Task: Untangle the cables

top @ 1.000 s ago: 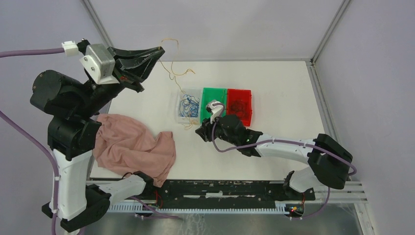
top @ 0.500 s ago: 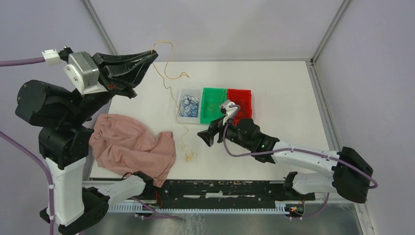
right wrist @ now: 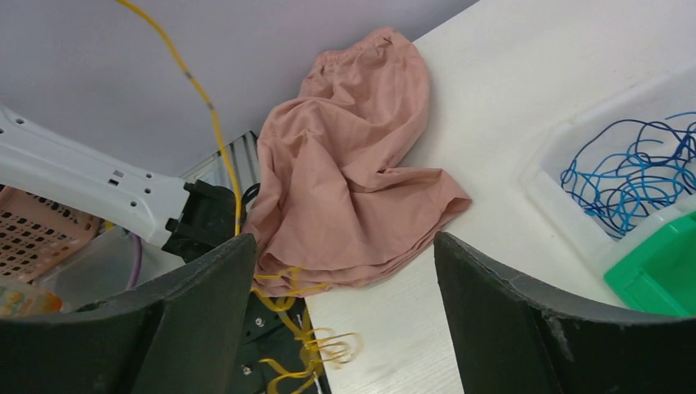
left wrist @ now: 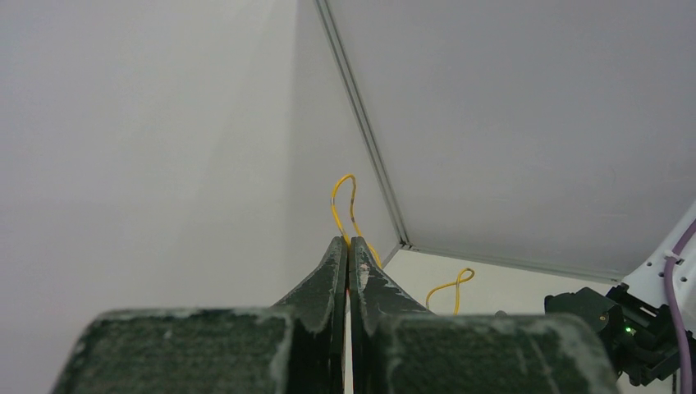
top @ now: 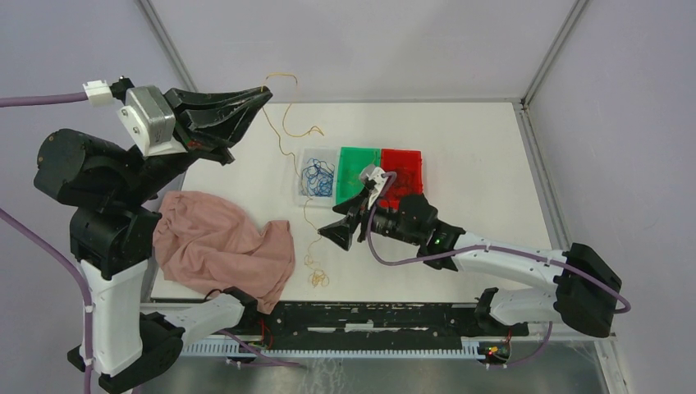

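A: Start at the near edge. What is there?
B: The loose end of the yellow cable (top: 316,277), in small loops hanging above the table (top: 484,164). It is just right of the pink cloth (top: 222,246), which is crumpled at the near left.
A: And the right gripper (top: 338,232)?
B: Well above the table, just right of the hanging strand, pointing left. Its jaws are spread wide with nothing between them. In its wrist view the cloth and the loops show through the gap.
A: Farther back?
B: Three bins side by side in a row: a clear bin (top: 300,195) on the left holding the blue cables (top: 316,175), a green bin (top: 354,160) in the middle and a red bin (top: 408,164) on the right. The right arm covers part of the green and red ones.
A: Where does the yellow cable run?
B: Up from the loops, past the clear bin's left edge, to the left gripper (top: 266,89), which is raised high over the far left of the table. Its jaws are pressed together on the cable, and a short loop stands out beyond the tips.
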`<state>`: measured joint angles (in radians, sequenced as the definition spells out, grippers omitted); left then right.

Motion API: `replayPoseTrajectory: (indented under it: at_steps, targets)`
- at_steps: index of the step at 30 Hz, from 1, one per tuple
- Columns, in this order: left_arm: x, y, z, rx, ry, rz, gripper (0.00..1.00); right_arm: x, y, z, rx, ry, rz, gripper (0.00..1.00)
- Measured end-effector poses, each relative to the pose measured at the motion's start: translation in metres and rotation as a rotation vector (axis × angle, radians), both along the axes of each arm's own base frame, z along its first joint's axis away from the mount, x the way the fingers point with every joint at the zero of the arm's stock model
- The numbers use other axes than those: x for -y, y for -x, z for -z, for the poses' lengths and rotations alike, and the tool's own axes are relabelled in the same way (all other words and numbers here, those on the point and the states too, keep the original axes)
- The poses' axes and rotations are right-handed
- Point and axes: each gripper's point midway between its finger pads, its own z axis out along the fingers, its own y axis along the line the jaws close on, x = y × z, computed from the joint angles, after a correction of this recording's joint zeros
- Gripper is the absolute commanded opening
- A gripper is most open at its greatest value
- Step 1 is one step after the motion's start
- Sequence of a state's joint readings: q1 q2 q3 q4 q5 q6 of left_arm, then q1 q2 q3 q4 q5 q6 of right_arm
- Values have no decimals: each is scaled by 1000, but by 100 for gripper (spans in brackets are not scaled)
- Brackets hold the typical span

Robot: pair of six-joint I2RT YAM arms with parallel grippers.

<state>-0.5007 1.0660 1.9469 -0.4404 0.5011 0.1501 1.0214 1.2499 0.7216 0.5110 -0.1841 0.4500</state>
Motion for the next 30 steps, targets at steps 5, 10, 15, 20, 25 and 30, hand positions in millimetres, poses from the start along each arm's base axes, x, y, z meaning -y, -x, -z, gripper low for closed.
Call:
replayPoseTrajectory:
  at_steps: [5, 10, 15, 20, 25, 30]
  targets:
    - [1, 1, 0, 2, -3, 7, 3, -1, 0, -6, -15, -15, 4, 86]
    - [1, 1, 0, 2, -2, 7, 3, 13, -6, -12, -13, -10, 74, 90]
    - [1, 1, 0, 2, -3, 7, 3, 27, -9, -34, 40, -50, 122, 94]
    - [1, 1, 0, 3, -4, 10, 3, 22, -16, -29, 61, -13, 134, 94]
    - [3, 1, 1, 2, -8, 18, 3, -5, -24, -34, 71, 5, 104, 88]
    - [5, -1, 2, 1, -11, 22, 3, -29, -20, -29, 70, 26, 59, 78]
